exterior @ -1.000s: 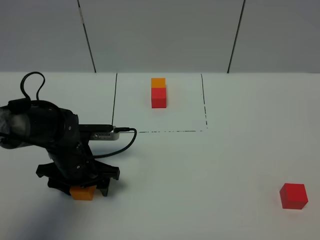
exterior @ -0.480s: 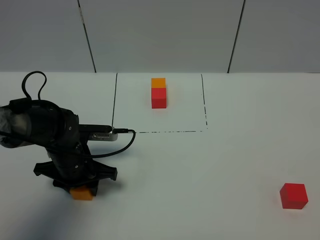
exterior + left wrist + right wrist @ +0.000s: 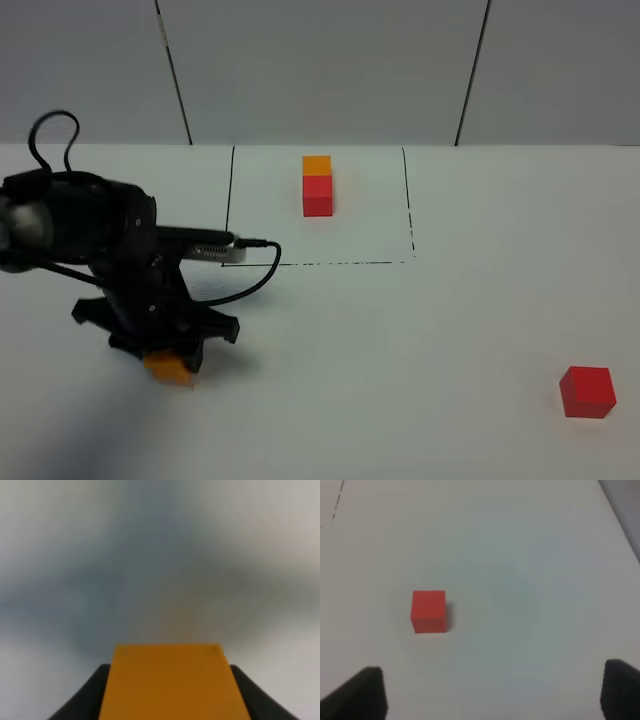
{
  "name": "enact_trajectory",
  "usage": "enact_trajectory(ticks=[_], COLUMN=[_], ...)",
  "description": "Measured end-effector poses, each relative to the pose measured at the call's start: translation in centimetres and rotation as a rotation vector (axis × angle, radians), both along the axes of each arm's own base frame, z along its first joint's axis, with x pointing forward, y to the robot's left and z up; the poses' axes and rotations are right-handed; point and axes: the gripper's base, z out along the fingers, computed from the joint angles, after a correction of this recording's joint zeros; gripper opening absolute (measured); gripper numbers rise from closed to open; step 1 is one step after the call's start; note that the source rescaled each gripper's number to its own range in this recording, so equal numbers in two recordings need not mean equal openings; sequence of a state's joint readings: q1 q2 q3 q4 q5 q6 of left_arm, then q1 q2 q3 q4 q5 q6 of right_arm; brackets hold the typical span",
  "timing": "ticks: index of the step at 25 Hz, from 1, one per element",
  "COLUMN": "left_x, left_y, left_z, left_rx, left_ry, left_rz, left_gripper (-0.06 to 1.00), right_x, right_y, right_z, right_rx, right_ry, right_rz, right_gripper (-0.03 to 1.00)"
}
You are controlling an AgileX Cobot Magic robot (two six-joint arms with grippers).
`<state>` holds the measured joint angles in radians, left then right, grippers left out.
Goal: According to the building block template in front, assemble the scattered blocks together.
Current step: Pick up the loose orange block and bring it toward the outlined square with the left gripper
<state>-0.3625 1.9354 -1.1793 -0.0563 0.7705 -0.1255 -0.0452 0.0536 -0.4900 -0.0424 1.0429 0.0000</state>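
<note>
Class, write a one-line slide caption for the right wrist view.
A lone red cube sits on the white table, ahead of open jaws.

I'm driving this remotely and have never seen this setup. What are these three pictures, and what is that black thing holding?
The wide picture comes from a camera mounted high above a white table. The black thing is the left arm; its gripper is shut on an orange cube.

The blurry picture is taken from that arm's wrist: the orange cube fills the lower part, between dark fingers.

The third is the right arm's wrist camera, looking down at a loose red cube ahead of its open gripper.

At the back, an orange-and-red pair stands inside a drawn outline: the pattern to copy.
</note>
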Motion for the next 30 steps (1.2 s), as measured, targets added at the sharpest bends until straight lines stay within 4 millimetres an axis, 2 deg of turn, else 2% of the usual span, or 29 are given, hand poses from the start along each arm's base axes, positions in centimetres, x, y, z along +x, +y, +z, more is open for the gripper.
enact_trajectory(ticks=[3, 7, 14, 17, 23, 30], left_x=[1.3, 2.9, 4.4, 5.5, 6.7, 7.0], left_y=[-0.8, -1.9, -4.7, -6.1, -10.0, -15.0], left_z=[3.0, 5.9, 8.7, 8.4, 6.1, 1.4], left_rx=[-0.056, -0.095, -0.044, -0.019, 0.032, 0.087], left_ry=[-0.081, -0.168, -0.274, -0.25, -0.148, -0.074], left_rz=[-0.167, -0.357, -0.677, -0.749, -0.956, -1.157], left_gripper=[0.0, 0.0, 0.0, 0.0, 0.0, 0.0], right_x=[0.0, 0.0, 0.0, 0.0, 0.0, 0.0], right_y=[0.0, 0.0, 0.0, 0.0, 0.0, 0.0], right_z=[0.0, 0.0, 0.0, 0.0, 0.0, 0.0], right_rx=[0.0, 0.0, 0.0, 0.0, 0.0, 0.0], right_ry=[0.0, 0.0, 0.0, 0.0, 0.0, 0.0], right_rz=[0.0, 0.0, 0.0, 0.0, 0.0, 0.0], right_gripper=[0.73, 0.73, 0.73, 0.73, 0.73, 0.73])
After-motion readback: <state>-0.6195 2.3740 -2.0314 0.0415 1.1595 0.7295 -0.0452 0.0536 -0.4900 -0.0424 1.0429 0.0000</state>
